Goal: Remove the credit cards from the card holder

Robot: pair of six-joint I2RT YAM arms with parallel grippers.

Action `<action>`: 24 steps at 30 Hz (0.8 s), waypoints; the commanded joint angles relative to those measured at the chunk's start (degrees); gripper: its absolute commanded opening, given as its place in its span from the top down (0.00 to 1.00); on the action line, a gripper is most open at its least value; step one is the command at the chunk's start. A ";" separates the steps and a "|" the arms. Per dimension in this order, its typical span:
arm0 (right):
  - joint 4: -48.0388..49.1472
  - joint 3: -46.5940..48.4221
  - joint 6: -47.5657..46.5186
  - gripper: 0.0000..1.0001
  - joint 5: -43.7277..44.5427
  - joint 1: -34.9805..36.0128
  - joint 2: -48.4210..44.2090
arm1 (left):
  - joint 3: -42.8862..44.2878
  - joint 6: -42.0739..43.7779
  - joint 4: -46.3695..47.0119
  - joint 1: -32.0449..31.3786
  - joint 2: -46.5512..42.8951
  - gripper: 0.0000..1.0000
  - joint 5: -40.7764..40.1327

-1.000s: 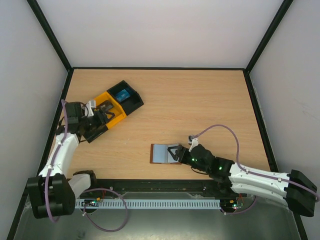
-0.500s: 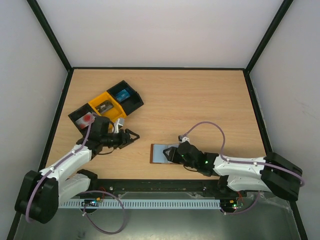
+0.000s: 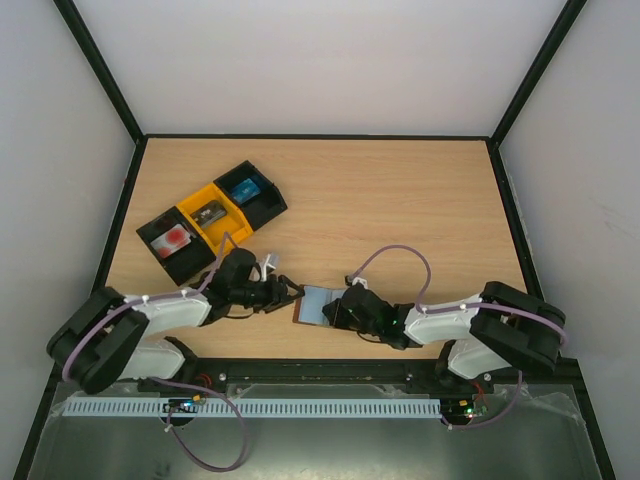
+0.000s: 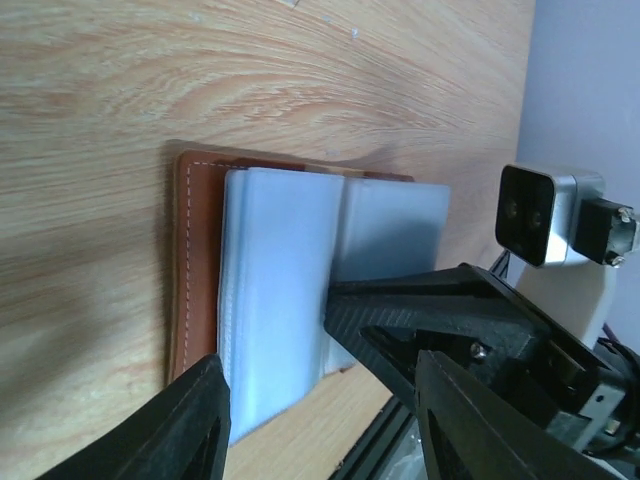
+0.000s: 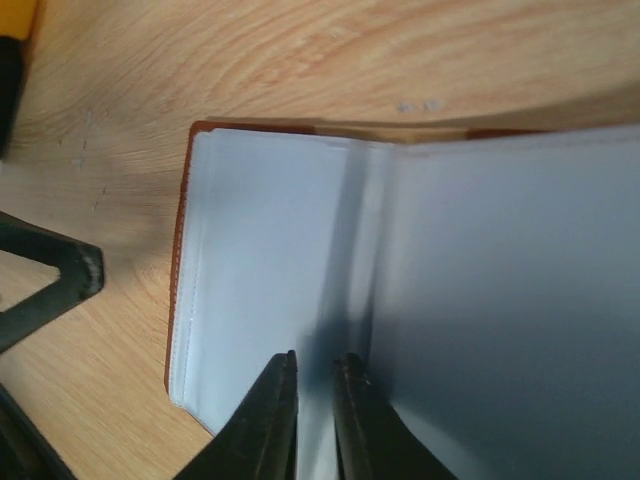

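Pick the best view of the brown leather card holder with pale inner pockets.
Left wrist: the open brown leather card holder lies nearly whole, stitched edge and both pale panels visible. Right wrist is closer but crops its right side. Top external shows it only small.

The light wooden tabletop (image 3: 400,220) carries two things directly. At about 6 o'clock from its centre, near the front edge, the brown card holder (image 3: 312,305) lies open with its pale grey-blue pockets facing up. At about 10 o'clock, well apart from it, a slanting row of three open trays (image 3: 190,212), black, yellow and black, sits side by side.
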 commanded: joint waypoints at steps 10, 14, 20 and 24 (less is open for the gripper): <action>4.76 -4.95 1.15 0.96 -1.02 0.21 4.07 | 0.91 -3.54 13.84 -5.05 15.14 0.64 -5.56; 5.97 -5.41 0.69 0.97 -0.82 0.28 4.67 | 1.01 -4.69 14.77 -6.19 17.23 0.73 -6.58; 7.63 -6.19 -0.50 0.98 0.63 0.21 4.63 | 0.90 -6.28 13.58 -7.85 14.94 0.97 -9.16; 8.24 -6.53 -1.80 0.98 2.09 0.25 4.72 | -0.61 -7.83 13.44 -8.13 10.47 0.97 -10.41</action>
